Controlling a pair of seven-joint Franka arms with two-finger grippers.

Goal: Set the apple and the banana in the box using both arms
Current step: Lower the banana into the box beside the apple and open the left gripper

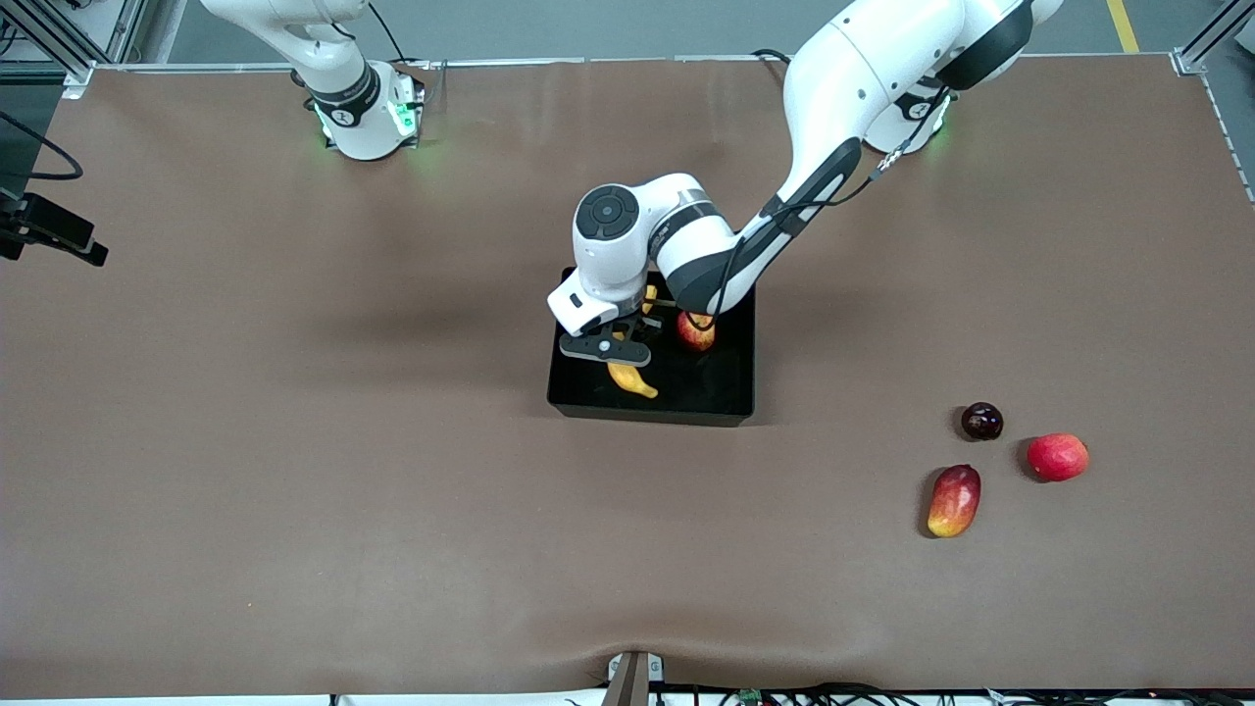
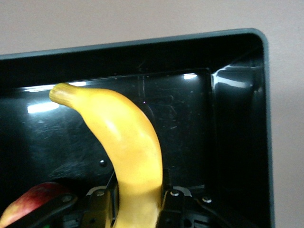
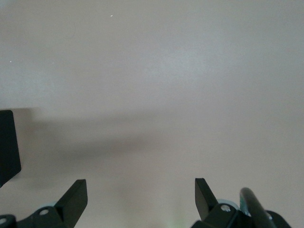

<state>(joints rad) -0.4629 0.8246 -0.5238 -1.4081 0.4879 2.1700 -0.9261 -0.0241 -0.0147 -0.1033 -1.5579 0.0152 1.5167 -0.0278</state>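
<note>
My left gripper [image 1: 622, 355] is over the box [image 1: 730, 392] and its fingers are closed on the banana [image 2: 127, 147], around its thick middle part; the apple [image 1: 695, 331] lies already in the box, beside the banana. I judge the banana light, smooth and a little soft, so a grip at the middle holds it best, without much pressure. My right gripper [image 3: 140, 195] waits with fingers wide apart over bare table.
</note>
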